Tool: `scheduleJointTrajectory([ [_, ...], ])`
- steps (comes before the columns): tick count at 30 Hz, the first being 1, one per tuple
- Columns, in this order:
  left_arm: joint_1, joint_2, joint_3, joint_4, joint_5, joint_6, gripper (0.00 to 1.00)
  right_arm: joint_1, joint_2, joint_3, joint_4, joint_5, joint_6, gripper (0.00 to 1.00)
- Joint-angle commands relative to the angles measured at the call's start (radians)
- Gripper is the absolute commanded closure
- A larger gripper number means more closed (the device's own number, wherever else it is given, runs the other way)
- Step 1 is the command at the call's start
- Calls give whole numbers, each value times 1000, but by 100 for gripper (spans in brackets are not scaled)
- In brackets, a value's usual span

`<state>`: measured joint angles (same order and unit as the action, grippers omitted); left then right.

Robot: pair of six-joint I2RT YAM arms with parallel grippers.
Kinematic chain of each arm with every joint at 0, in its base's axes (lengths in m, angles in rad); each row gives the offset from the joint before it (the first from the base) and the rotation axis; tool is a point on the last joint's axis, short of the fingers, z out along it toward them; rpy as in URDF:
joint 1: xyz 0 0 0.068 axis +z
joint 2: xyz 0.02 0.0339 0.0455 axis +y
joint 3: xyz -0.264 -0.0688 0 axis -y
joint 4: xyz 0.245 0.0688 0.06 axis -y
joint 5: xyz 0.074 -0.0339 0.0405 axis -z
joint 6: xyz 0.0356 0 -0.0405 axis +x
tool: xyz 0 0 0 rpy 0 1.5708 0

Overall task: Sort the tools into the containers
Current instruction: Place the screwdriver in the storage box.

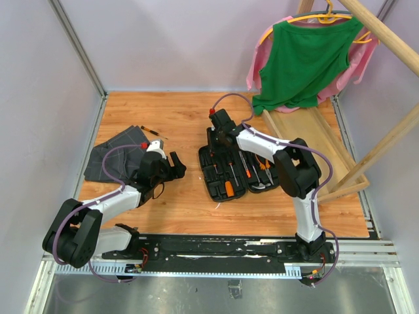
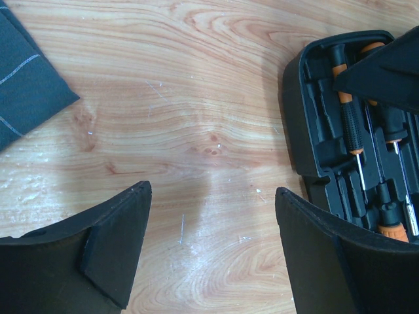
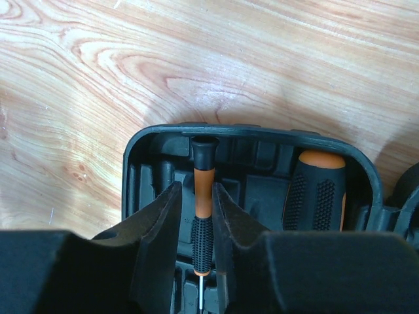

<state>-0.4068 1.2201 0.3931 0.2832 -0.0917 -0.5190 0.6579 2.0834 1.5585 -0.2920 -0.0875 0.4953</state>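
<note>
Two claws and one case entered, on a wooden bench (image 1: 177, 209).

Item 1: black tool case (image 1: 211, 186), lid off or laid open, lying flat at mid-bench just right of centre. Moulded slots hold several orange-and-black tools; individual types are hard to tell from above.

Item 2: thin screwdriver (image 3: 203, 196), black cap, orange neck, black ribbed grip. It lies in a slot at the far end of the case, cap against the case wall. Beside it in the next slot is a thick black-and-orange handle (image 3: 314, 190).

Item 3: right claw (image 3: 195, 190), lowered over the far end of the case. Jaws are parted narrowly and straddle the thin screwdriver's handle; a dark slit shows along one side, so no clamp is seen.

Item 4: left claw (image 2: 213, 196), jaws wide apart, nothing between them, hanging over bare wood left of the case.

Item 5: small loose screwdriver (image 1: 152, 131) on the bench, at the far edge of a folded grey cloth (image 1: 111, 157), well apart from the case.

Item 6: long wooden tray (image 1: 314, 144), far right.
</note>
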Motion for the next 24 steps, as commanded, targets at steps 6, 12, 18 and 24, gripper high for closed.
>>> scheduleJointTrajectory([
  [6, 5, 2, 7, 25, 4, 14, 20, -17, -70, -33, 0, 48, -24, 73],
  [12, 5, 0, 8, 21, 2, 14, 20, -16, -150, -111, 37, 52, -39, 74],
  [18, 6, 6, 9, 23, 2, 14, 20, -13, -172, -146, 30, 12, -43, 76],
  [24, 6, 6, 9, 22, 3, 14, 20, -6, -153, -119, -16, -23, -33, 79],
])
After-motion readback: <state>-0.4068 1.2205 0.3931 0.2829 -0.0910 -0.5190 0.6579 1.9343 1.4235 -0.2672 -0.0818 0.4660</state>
